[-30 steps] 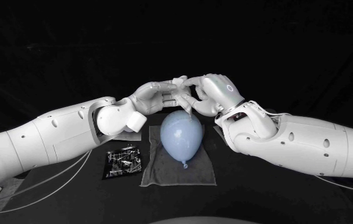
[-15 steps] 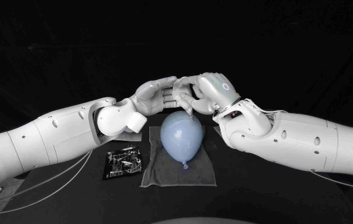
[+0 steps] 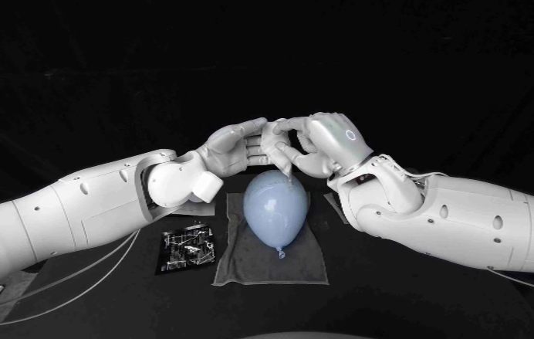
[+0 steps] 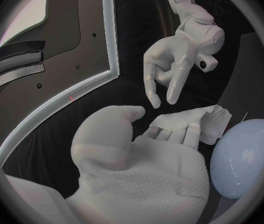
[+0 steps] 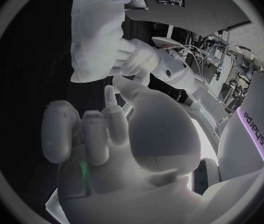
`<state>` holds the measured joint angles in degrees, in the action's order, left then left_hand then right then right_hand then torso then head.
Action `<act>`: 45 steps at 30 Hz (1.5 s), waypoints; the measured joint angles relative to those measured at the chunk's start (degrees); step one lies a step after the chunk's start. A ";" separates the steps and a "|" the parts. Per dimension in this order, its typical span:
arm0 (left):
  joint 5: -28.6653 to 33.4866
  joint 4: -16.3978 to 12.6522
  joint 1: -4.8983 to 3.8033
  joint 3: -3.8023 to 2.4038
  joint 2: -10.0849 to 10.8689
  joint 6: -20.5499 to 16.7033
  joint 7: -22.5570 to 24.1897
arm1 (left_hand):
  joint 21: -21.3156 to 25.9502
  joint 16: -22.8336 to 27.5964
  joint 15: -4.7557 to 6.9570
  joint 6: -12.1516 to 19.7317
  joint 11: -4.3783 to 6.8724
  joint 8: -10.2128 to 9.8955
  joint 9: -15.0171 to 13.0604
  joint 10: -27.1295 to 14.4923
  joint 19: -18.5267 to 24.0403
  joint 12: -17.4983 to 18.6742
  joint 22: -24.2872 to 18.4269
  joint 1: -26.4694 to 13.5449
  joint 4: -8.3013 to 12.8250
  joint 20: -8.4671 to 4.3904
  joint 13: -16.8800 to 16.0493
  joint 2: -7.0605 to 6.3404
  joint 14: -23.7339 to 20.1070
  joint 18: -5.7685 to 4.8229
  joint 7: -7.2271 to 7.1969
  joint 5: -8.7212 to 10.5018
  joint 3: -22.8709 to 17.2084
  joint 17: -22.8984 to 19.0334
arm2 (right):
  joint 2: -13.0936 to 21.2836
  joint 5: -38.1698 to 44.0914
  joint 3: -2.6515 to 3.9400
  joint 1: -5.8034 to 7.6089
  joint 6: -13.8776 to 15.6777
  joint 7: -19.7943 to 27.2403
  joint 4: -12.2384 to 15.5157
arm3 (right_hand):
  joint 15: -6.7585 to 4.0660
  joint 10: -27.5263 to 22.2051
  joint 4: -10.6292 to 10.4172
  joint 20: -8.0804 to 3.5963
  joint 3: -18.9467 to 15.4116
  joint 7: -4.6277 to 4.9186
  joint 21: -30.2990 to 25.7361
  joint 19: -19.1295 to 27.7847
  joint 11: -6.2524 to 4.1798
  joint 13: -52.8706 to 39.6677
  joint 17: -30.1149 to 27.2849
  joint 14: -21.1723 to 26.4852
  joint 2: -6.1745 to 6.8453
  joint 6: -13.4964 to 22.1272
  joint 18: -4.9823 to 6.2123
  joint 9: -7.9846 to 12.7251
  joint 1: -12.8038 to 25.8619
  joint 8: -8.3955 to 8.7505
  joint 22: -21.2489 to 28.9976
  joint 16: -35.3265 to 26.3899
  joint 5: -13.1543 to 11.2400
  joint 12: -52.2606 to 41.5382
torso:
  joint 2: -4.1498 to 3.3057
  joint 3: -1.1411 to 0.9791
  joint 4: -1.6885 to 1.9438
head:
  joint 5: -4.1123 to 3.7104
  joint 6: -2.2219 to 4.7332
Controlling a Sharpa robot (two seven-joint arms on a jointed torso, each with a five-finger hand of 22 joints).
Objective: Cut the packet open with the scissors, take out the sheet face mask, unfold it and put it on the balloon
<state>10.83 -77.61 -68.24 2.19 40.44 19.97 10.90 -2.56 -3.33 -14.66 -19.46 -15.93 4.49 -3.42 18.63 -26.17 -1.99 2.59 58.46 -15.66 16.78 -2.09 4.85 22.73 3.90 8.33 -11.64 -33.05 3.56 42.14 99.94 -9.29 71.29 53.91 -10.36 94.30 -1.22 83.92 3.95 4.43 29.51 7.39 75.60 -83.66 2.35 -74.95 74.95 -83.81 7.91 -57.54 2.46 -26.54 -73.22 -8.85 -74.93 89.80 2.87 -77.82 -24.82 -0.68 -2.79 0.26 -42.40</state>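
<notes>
Both hands meet in the air above the pale blue balloon (image 3: 275,206), which lies on a grey cloth (image 3: 249,266). My left hand (image 3: 231,150) holds the white sheet mask (image 4: 191,123), still folded and crumpled, across its fingers. A strip of the mask (image 3: 287,171) dangles toward the balloon. My right hand (image 3: 317,144) faces the left, thumb and one finger pointing at the mask with a small gap, its other fingers curled in. In the right wrist view the mask (image 5: 96,32) hangs just beyond my right hand (image 5: 116,134). The cut black packet (image 3: 186,247) lies left of the cloth.
The balloon's knot (image 3: 279,252) points toward me. Both forearms close in on the cloth from either side, the left one above the packet. Loose cables (image 3: 78,277) trail along the table under my left arm.
My right hand has shifted slightly against the left hand's fingertips. The mask stays in the left hand. Balloon, cloth and packet have not moved.
</notes>
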 measured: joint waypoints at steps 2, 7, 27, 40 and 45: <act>0.01 0.00 0.00 0.00 0.00 -0.39 -0.03 | -0.22 -0.15 0.17 -2.05 0.11 0.63 -0.41 1.13 -1.25 -0.17 0.10 1.39 1.42 -0.08 -0.05 0.30 1.20 0.00 0.18 -0.09 -0.34 0.20 | 0.46 -0.41 0.15 0.00 0.11 0.21 0.46 | 0.00 0.00 -0.24 0.00 0.24 0.17 0.00 0.00 0.00 0.00 -0.01 0.00 0.00 -0.18 0.00 0.07 0.00 0.00 0.01 0.00 0.00 0.00 | 0.01 -0.02 0.01 | 0.01 0.03; -0.15 0.08 0.00 0.04 -0.04 -1.64 -0.14 | -1.68 -2.60 1.25 -11.31 0.88 3.62 -2.21 13.08 -9.56 -2.19 0.73 5.45 4.98 -0.14 -1.15 -0.07 10.45 1.91 0.82 -0.09 -0.57 1.77 | 1.75 -3.59 0.55 0.19 0.27 0.81 0.91 | 0.00 0.00 -0.95 0.00 -0.16 0.17 -0.01 0.01 0.00 0.01 -0.05 0.00 -0.38 -0.19 -0.01 0.47 0.42 0.46 0.02 0.00 0.00 0.00 | 0.01 -0.01 0.02 | -0.08 0.19; -6.00 0.59 0.22 0.22 -0.22 -12.88 0.25 | -4.67 -9.92 7.70 -32.02 7.85 19.44 -9.76 46.21 -29.56 -7.56 1.38 19.23 14.49 -2.24 -2.14 -4.83 33.60 6.37 2.73 1.33 -0.32 7.79 | 6.69 -44.82 1.04 3.36 -6.87 11.31 0.71 | 1.81 -22.42 -8.55 2.04 -6.38 1.64 -49.94 15.97 2.15 22.01 -5.87 9.94 1.88 2.93 7.62 2.23 3.72 2.48 12.50 -24.26 2.10 43.37 | 0.04 0.06 0.05 | -0.18 0.57; -12.48 0.30 0.24 0.23 -0.23 -15.77 1.80 | -5.82 -11.92 8.92 -32.39 8.69 20.16 -9.76 49.08 -32.31 -8.60 1.72 21.51 16.50 -3.77 -2.51 -5.56 36.04 6.33 2.09 1.94 1.19 9.90 | 6.81 -65.26 0.78 3.73 -24.70 12.26 -0.18 | 0.72 -14.72 -15.66 0.79 -15.10 1.08 -38.74 6.88 1.00 24.81 -0.19 2.06 1.92 2.99 6.76 2.61 4.38 1.55 10.00 -12.11 0.77 39.24 | 0.03 0.01 -0.04 | -0.31 0.49; -16.92 0.12 0.25 0.23 -0.23 -16.30 2.50 | -7.33 -13.69 9.66 -32.61 9.39 20.27 -9.76 50.63 -34.15 -10.14 2.34 23.13 17.90 -4.79 -3.01 -5.62 37.41 6.31 1.70 2.01 2.59 11.11 | 4.58 -71.34 0.69 3.79 -29.04 11.56 -0.93 | 0.60 -9.93 -17.38 0.62 -18.47 0.88 -28.29 4.86 1.01 13.03 -0.03 -0.03 0.26 2.79 5.85 2.81 2.72 1.11 4.06 -7.16 0.77 23.54 | 0.01 -0.02 -0.04 | -0.70 0.60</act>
<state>-6.09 -77.49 -67.99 2.43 40.22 3.67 13.39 -9.88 -17.01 -5.00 -52.06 -6.54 24.76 -13.18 69.26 -60.31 -12.13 4.93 81.59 2.24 11.99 -5.10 -0.78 60.15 10.21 10.03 -9.63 -30.47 14.68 46.72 28.61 -8.60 75.07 24.87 1.20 93.37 -0.62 73.99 -13.44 5.05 11.04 8.28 47.31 -78.80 3.36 -61.92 74.92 -83.84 8.17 -54.75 8.31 -23.73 -70.50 -7.74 -70.86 82.64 3.64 -54.28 -24.81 -0.69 -2.83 -0.44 -41.80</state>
